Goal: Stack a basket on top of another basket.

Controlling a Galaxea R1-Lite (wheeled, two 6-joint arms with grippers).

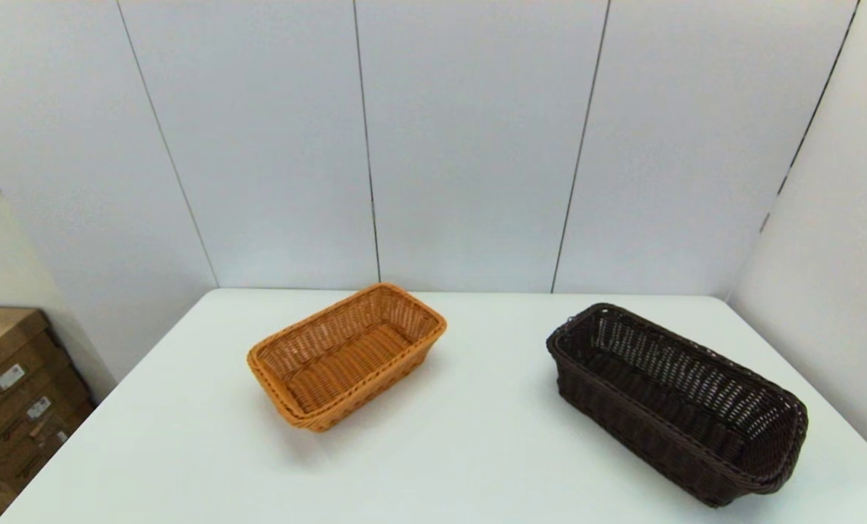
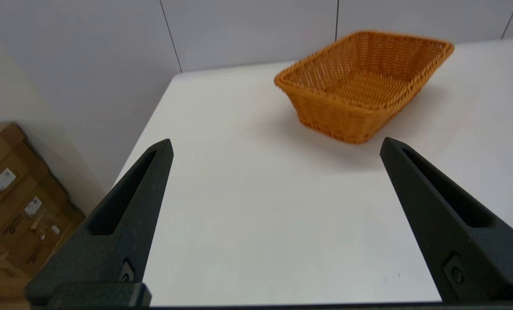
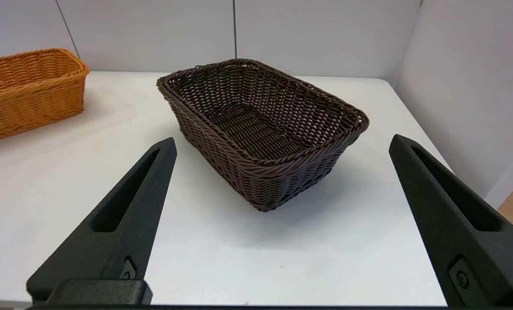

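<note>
1. Orange-tan rectangular woven wicker basket point(image 1: 347, 355) with braided rim: you find it upright on the white table point(image 1: 462, 451), left of centre and toward the far edge, its long axis running diagonally.
2. Left gripper point(image 2: 275, 146): it sits out of the head view. In its wrist view you see both black fingers point(image 2: 127, 206) spread wide with nothing between them, above bare table on the near side of the orange-tan basket and clear of it.
3. Dark brown rectangular woven wicker basket point(image 1: 677, 402) with open-weave wall: you find it upright on the right side of the table, well apart from the orange-tan basket, angled with one short end toward the near right edge.
4. Right gripper point(image 3: 282, 144): also out of the head view. Its fingers point(image 3: 446, 215) stand wide apart, holding nothing, short of the dark brown basket's near end.
5. Cardboard boxes point(image 1: 11, 393) stand beside the table on your left.
</note>
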